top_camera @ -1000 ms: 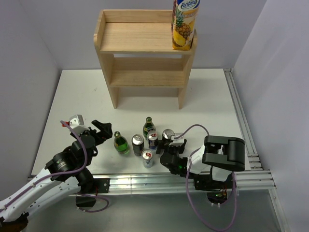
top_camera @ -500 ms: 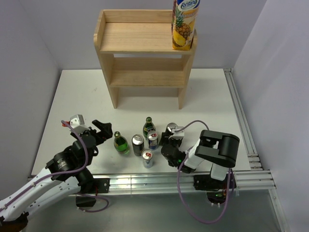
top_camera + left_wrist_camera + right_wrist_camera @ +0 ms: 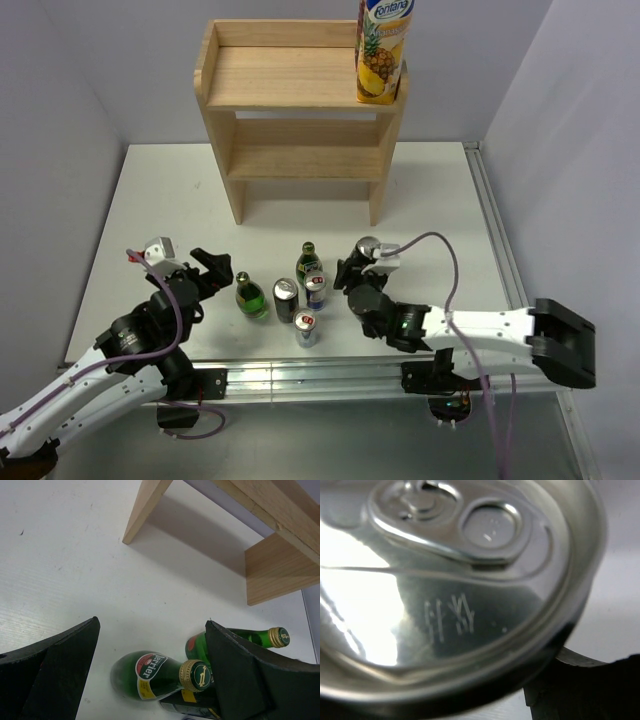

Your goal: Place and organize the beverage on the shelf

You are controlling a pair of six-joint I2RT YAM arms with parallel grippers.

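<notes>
Fingers [image 3: 590, 692] of right gripper [image 3: 362, 262] clamp silver aluminium can [image 3: 460, 580]; arm stretches low toward 10 o'clock. Left gripper [image 3: 152, 625] gapes empty. Light-wood two-tier shelf [image 3: 300, 90] stands upright.

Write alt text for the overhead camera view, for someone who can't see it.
The right gripper is shut on a silver can beside two green bottles and three cans on a white table. The left gripper hangs open; a pineapple juice carton stands on top of the wooden shelf.
</notes>
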